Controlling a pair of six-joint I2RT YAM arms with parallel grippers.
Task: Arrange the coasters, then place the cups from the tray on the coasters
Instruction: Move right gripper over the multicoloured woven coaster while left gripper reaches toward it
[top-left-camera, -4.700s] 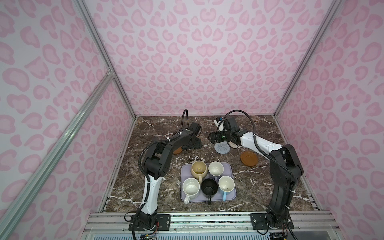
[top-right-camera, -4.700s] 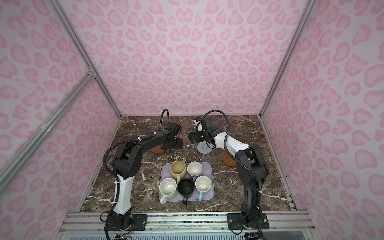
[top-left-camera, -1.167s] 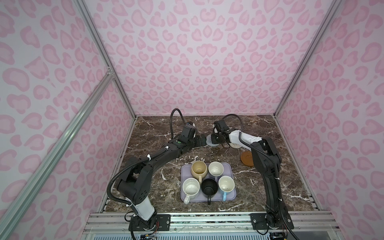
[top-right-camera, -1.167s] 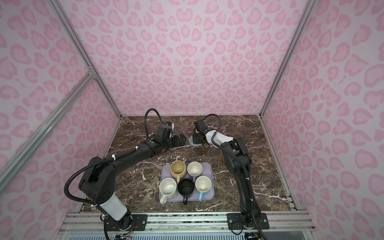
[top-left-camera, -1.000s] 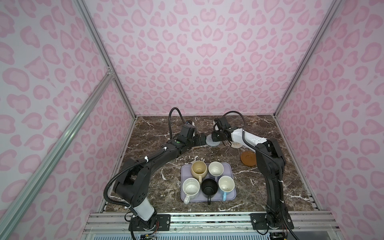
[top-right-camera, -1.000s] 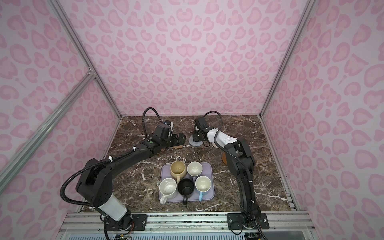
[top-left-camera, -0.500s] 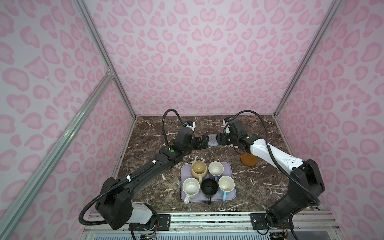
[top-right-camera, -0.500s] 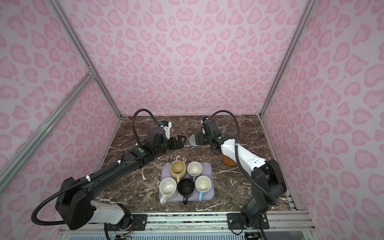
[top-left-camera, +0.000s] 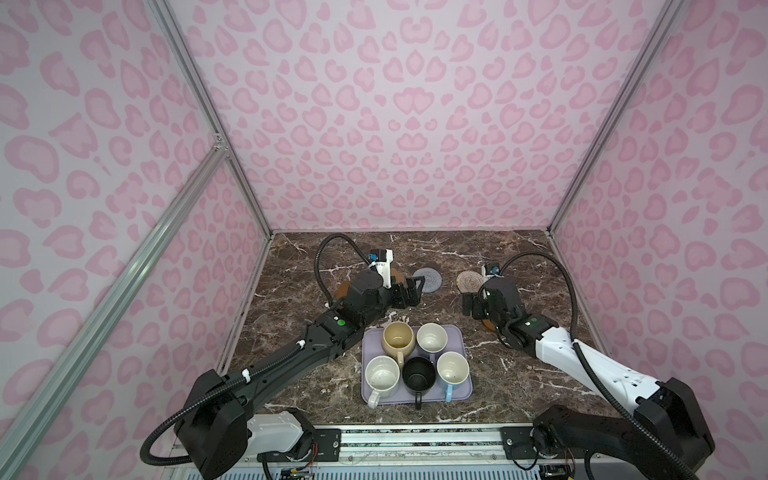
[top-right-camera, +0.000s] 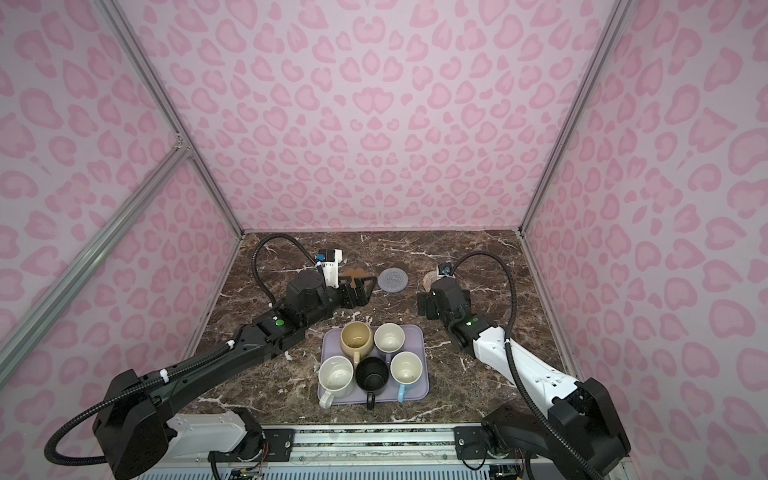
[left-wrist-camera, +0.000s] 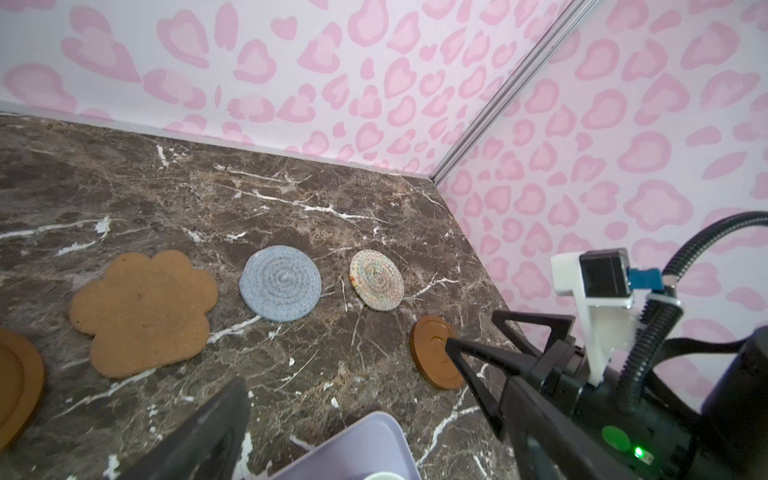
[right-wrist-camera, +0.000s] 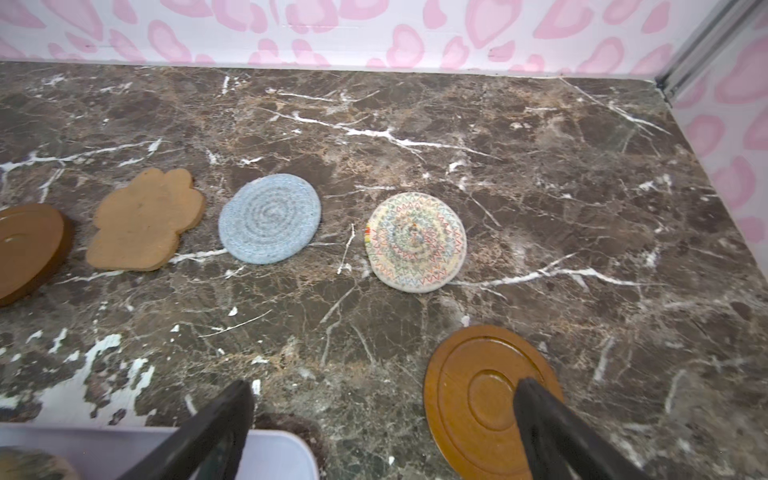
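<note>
Five coasters lie on the marble. From left to right the far row holds a brown disc (right-wrist-camera: 25, 245), a tan paw (right-wrist-camera: 143, 220), a blue-grey woven round (top-left-camera: 428, 279) and a beige woven round (top-left-camera: 469, 281). A second brown disc (right-wrist-camera: 478, 395) lies nearer, under one finger of my right gripper (right-wrist-camera: 384, 386), which is open and empty. My left gripper (top-left-camera: 413, 291) is open and empty too, over the paw's near edge. The lavender tray (top-left-camera: 455, 334) holds all the cups: yellow-beige (top-left-camera: 397, 336), lavender (top-left-camera: 431, 336), white speckled (top-left-camera: 381, 376), black (top-left-camera: 418, 376) and light blue (top-left-camera: 452, 370).
Pink patterned walls close the back and both sides of the marble table (top-left-camera: 536, 374). The two grippers face each other just beyond the tray's far edge. Bare marble lies left and right of the tray.
My right gripper has opened and let go of the blue-grey coaster, which now lies flat in the far row. The right arm has drawn back towards the right and nearer the tray.
</note>
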